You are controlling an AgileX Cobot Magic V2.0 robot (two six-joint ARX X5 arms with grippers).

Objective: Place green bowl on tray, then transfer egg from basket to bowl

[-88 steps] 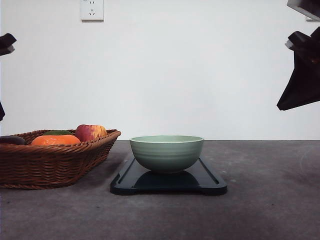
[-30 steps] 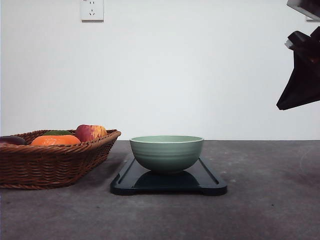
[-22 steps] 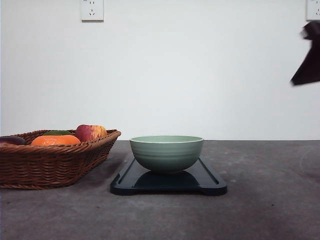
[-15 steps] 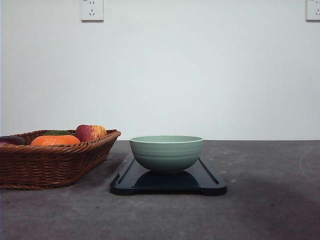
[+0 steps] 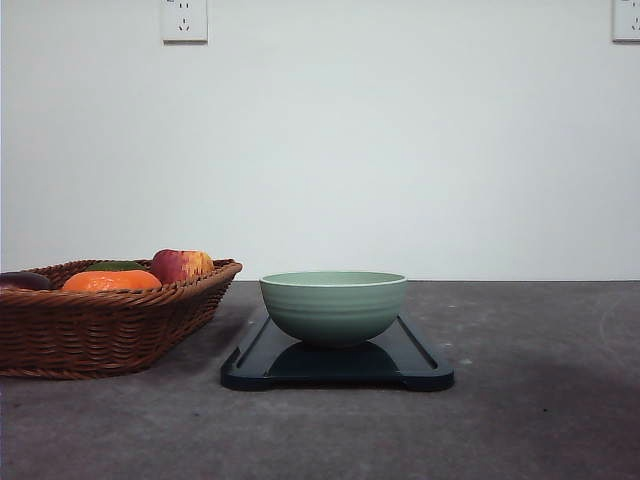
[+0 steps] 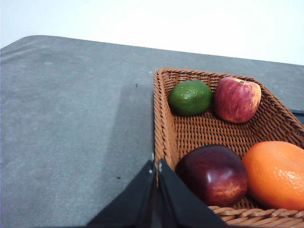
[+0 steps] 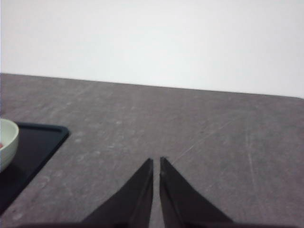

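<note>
The green bowl stands upright in the middle of the dark tray, at the table's centre. To its left is the brown wicker basket. The egg is out of view. In the left wrist view my left gripper is shut and empty, its tips over the basket's rim beside a dark red fruit. In the right wrist view my right gripper is shut and empty above bare table, to the right of the tray and the bowl's rim.
The basket holds a green lime, a red apple and an orange. A white wall rises behind the table, with sockets high up. Grey tabletop stretches to the right of the tray.
The right arm's dark shape at the upper right of the front view rose and left the frame. The left arm's tip at the left edge has gone too. Bowl, tray and basket stayed put.
</note>
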